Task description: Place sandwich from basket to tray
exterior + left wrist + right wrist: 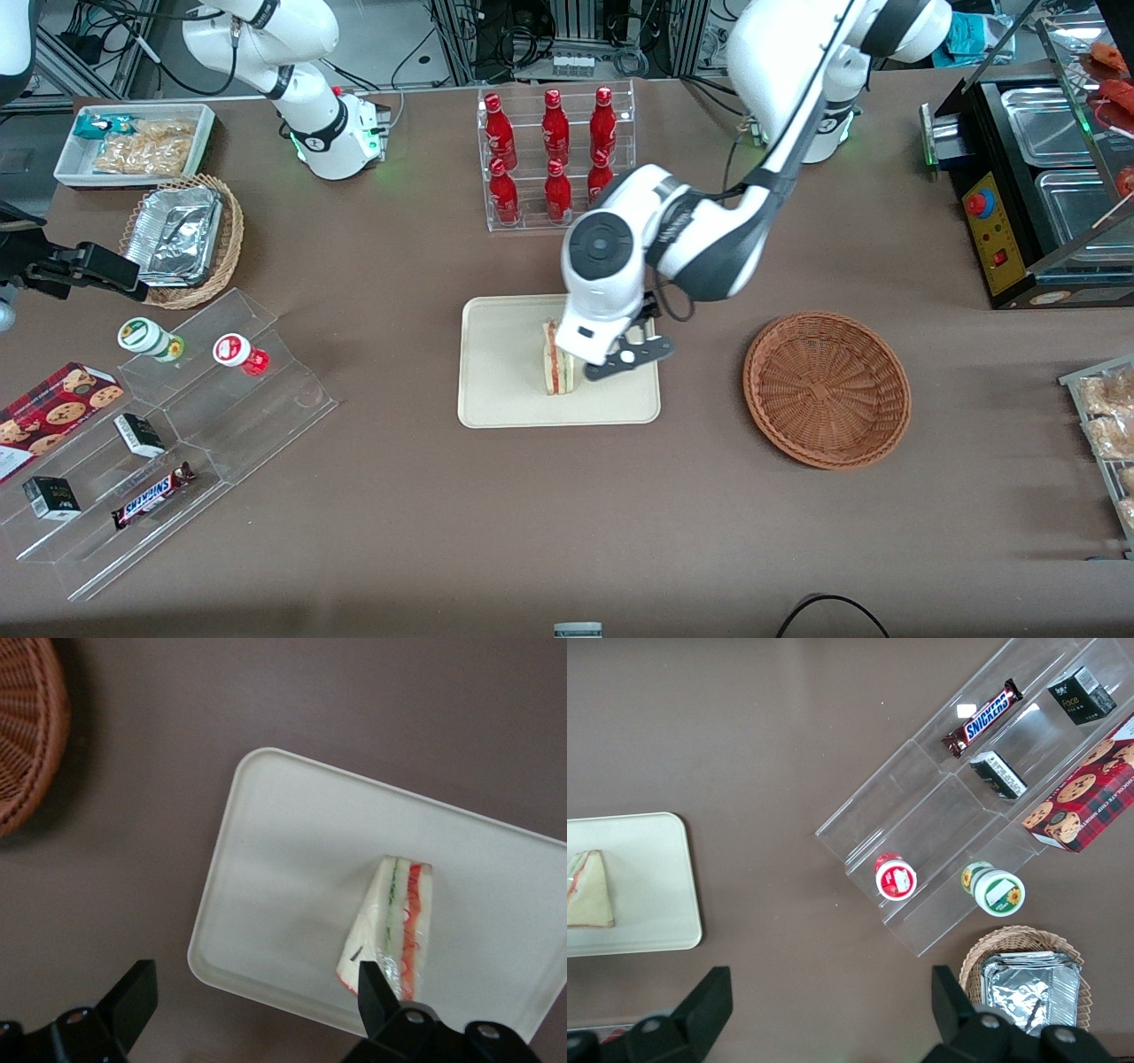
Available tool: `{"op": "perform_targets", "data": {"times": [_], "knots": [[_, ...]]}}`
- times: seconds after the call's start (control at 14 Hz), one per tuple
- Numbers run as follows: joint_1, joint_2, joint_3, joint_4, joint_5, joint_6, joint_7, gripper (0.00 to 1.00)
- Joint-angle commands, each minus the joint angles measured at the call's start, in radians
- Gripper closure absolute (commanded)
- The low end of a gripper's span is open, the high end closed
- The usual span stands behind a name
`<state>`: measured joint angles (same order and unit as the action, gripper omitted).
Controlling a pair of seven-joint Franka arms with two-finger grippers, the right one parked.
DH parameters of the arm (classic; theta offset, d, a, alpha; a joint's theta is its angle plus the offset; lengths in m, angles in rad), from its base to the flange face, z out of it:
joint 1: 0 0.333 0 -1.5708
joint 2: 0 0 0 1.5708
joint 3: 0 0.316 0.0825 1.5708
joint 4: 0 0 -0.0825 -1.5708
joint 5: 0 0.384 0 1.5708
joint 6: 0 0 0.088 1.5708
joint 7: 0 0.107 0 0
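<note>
Sandwich [560,365] lies on the cream-beige tray [500,372], near the middle of the tray and a little toward the edge that faces the basket [827,387]. It rests on one narrow side, its striped cut edge with red, orange and green filling showing in the left wrist view [399,926], and its whole outline sits inside the tray's low rim [232,806], clear of every corner.

The left arm's gripper [611,361] hovers over the tray, high above the sandwich on the side toward the basket. Its fingers [376,997] are spread wide and hold nothing: in the wrist view one black fingertip overlaps the sandwich's wide end, while the other [133,997] hangs over bare brown table just outside the tray's corner, so the sandwich is beside one finger and not centred between the two. That fingertip does not touch the bread.

The reddish-brown woven basket stands on the table toward the working arm's end, well apart from the tray, and nothing shows inside it. A clear rack of red bottles [555,151] stands farther from the front camera than the tray. Toward the parked arm's end are a stepped clear display [190,443] with a Snickers bar [152,494] and small cups, and a tan wicker basket holding foil trays [182,237].
</note>
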<state>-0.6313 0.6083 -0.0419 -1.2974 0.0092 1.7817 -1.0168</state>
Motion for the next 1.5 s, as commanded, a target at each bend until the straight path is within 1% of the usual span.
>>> {"op": "perform_targets", "data": {"times": [0.0, 0.14, 0.5, 0.71, 0.86, 0.93, 1.07, 1.21, 1.43], "knots": [[0.08, -0.137, -0.009, -0.172, 0.006, 0.004, 0.082, 0.0], [0.137, -0.214, -0.009, -0.267, -0.017, 0.005, 0.182, 0.0], [0.258, -0.352, -0.007, -0.416, -0.017, -0.004, 0.372, 0.0], [0.338, -0.455, -0.009, -0.516, -0.018, -0.019, 0.522, 0.0], [0.375, -0.508, -0.007, -0.537, -0.018, -0.06, 0.598, 0.0], [0.422, -0.53, -0.018, -0.537, -0.018, -0.095, 0.644, 0.0], [0.496, -0.567, -0.053, -0.536, -0.029, -0.143, 0.733, 0.0], [0.594, -0.608, -0.117, -0.53, -0.031, -0.204, 0.828, 0.0], [0.656, -0.665, -0.127, -0.52, -0.023, -0.264, 0.946, 0.0]]}}
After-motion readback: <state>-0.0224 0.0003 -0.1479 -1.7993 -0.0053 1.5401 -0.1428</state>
